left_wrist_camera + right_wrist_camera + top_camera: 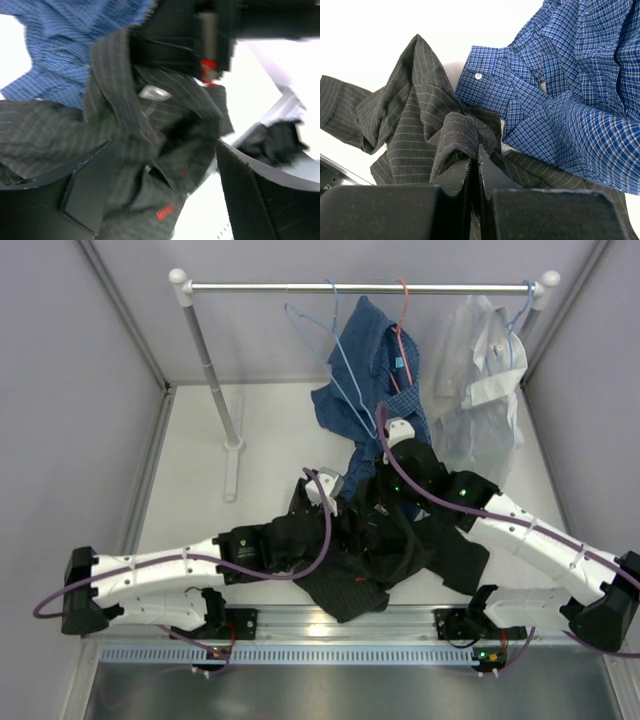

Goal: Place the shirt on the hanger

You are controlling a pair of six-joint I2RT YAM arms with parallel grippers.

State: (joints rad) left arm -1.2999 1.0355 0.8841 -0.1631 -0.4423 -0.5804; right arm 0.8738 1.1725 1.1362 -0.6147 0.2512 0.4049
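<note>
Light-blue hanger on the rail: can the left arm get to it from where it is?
Probably yes. The left fingers are open and empty over the black shirt, and the hanger hangs on the rail just beyond. The blue checked shirt crowds one side of it; the other side hangs free.

The overhead view is evenly and brightly lit. Only faint, soft shadows are cast on the pale surface (200, 500), and detail in the shirt (350, 565) is lost in black. The left wrist view is smeared by motion blur, its background blown out to white. The right wrist view is rendered sharply on the cloth, though the jaws at the bottom edge are left soft.
</note>
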